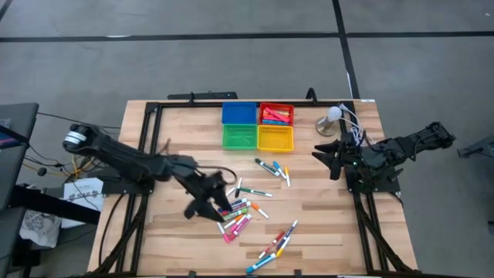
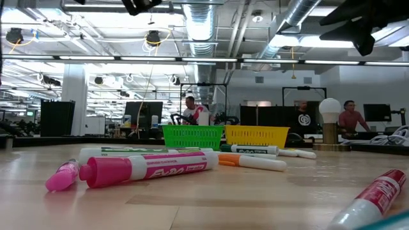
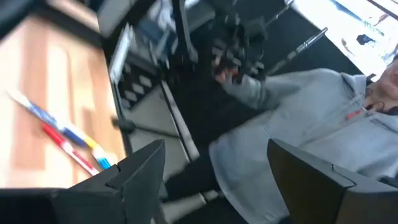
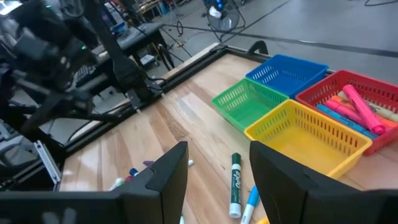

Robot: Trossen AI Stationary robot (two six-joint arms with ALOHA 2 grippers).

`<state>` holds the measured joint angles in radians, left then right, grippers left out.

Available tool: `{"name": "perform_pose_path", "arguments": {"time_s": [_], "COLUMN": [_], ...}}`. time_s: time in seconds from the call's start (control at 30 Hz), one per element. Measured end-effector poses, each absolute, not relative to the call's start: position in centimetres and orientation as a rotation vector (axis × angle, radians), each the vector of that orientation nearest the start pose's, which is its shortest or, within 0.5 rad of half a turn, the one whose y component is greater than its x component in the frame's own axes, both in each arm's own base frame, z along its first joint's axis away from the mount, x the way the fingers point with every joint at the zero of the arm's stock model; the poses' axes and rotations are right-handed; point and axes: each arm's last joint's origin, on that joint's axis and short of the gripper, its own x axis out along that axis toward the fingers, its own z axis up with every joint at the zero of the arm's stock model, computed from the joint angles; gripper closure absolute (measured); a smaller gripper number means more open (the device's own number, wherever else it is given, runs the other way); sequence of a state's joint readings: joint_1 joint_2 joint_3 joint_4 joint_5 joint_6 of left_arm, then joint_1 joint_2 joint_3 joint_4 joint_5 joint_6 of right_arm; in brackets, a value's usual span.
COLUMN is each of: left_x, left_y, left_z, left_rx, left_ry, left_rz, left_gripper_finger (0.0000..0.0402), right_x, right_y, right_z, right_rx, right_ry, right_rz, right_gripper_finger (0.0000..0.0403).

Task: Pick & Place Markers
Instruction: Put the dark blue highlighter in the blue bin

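Loose markers lie flat on the wooden table in three groups: a pile (image 1: pixel 238 210) mid-table, a few (image 1: pixel 272 168) nearer the trays, and a few (image 1: pixel 274 245) by the near edge. More markers (image 4: pixel 354 106) lie in the red tray (image 1: pixel 276 106). My left gripper (image 1: pixel 218 201) hovers open beside the pile, pointing about level toward the near edge, with nothing between its fingers (image 3: pixel 140 171). My right gripper (image 1: pixel 324 161) waits open at the table's right side, aimed at the trays, with nothing between its fingers. A green-capped marker (image 4: pixel 235 185) lies beyond them.
Blue (image 1: pixel 239 113), green (image 1: pixel 239 137) and yellow (image 1: pixel 275 139) trays stand with the red one at the far middle. A white bulb on a metal base (image 1: pixel 332 117) stands at the far right. A person in a grey hoodie (image 3: pixel 298 124) sits beyond the near edge.
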<state>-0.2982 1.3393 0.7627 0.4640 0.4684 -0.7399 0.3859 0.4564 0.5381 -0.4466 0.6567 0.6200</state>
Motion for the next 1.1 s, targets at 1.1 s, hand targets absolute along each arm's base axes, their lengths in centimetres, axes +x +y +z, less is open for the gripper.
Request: {"name": "perform_pose_path", "arguments": {"time_s": [1.1], "left_x": [32.6], "left_y": [-12.2], "left_z": [23.4], "left_rx": [-1.094], "left_ry": [0.603], "left_rz": [-0.288], "left_gripper_finger": [0.0119], "right_x": [10.4], "right_y": [2.3], "right_z": [26.3], "right_rx": [0.379], "right_ry": [0.268], "right_rz": [-0.357], "right_gripper_finger": [0.0241]}}
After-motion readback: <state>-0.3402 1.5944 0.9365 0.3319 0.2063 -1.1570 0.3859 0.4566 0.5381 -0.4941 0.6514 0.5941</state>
